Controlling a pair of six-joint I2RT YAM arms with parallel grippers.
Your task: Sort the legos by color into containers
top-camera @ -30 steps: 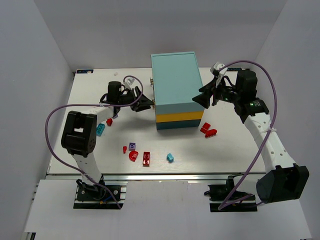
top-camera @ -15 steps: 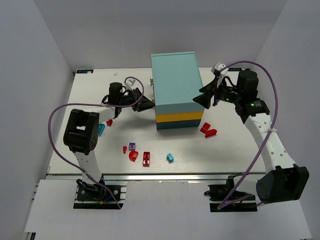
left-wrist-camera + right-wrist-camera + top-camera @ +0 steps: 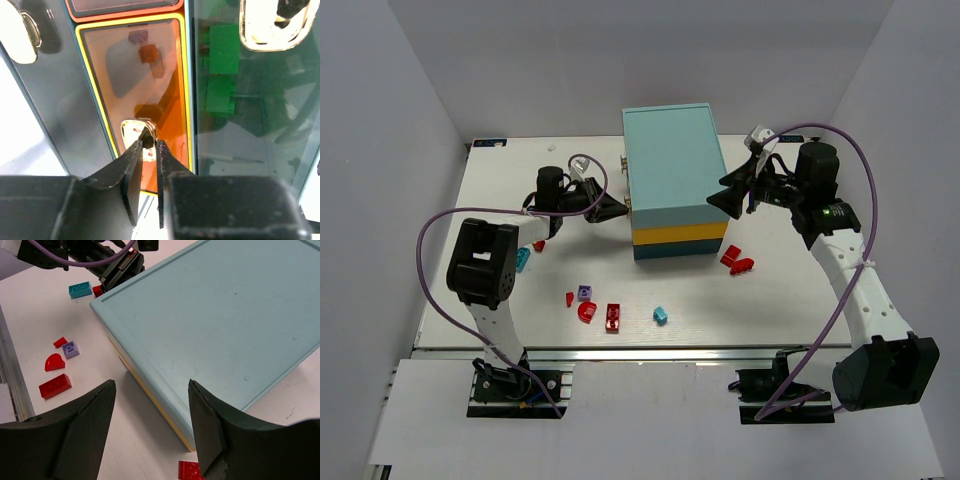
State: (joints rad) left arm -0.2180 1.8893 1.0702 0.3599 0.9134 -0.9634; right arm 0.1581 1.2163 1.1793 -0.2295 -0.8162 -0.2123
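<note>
I have the left gripper (image 3: 148,147) right up against the left face of the cabinet (image 3: 670,160). In the left wrist view its two black fingers (image 3: 131,165) stand close together with the small shiny handle (image 3: 134,128) of the yellow-framed drawer (image 3: 132,85) in the narrow gap. I cannot tell whether they actually press on it. Through that drawer's clear, orange-tinted front I see a red brick (image 3: 148,52). The drawer beside it (image 3: 250,100) holds green bricks (image 3: 224,50).

The right gripper (image 3: 151,385) hangs at the cabinet's right side, above its light teal top. Its jaws are wide apart with nothing between them.

The loose legos lie on the white table (image 3: 770,310):
- A red pair (image 3: 736,262) is just beside the cabinet's near right corner.
- In front of the cabinet are a light blue brick (image 3: 660,316), a red brick (image 3: 613,316), a curved red piece (image 3: 587,311), a purple brick (image 3: 584,292) and a small red piece (image 3: 569,298).
- A teal brick (image 3: 521,259) and a further red one (image 3: 538,244) sit near the left arm.

A small tag (image 3: 490,143) at the table's far left corner is too small for me to read.
</note>
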